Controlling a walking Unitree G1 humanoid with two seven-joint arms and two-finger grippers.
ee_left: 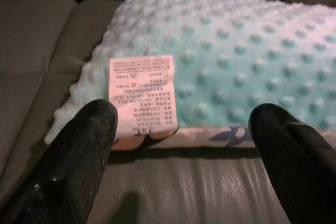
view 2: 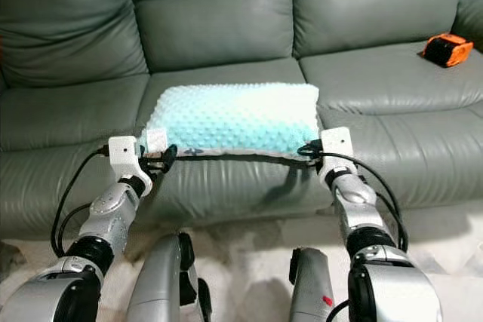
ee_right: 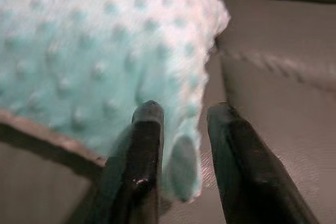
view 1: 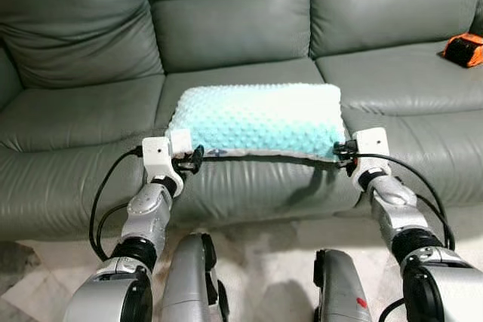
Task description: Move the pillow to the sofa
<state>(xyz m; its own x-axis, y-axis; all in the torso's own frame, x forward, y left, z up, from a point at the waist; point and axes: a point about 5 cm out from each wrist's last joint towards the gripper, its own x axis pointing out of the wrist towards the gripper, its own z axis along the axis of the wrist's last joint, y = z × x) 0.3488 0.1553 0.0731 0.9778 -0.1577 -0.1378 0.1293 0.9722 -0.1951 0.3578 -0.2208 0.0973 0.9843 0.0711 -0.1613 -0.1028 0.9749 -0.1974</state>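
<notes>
A mint-green dotted pillow [view 1: 256, 118] lies across the middle seat of the grey-green leather sofa [view 1: 83, 115], its front edge overhanging the seat front. My left gripper [view 1: 195, 160] is open just before the pillow's front left corner, and its fingers [ee_left: 79, 156] stand wide apart, short of the white care label [ee_left: 142, 95]. My right gripper [view 1: 341, 148] is at the front right corner. In the right wrist view its fingers [ee_right: 144, 150] are open around the pillow's [ee_right: 94, 61] corner.
An orange and black object [view 1: 463, 48] lies on the right seat cushion. The sofa's backrest rises close behind the pillow. Pale tiled floor [view 1: 264, 254] shows below, between my legs and the sofa front.
</notes>
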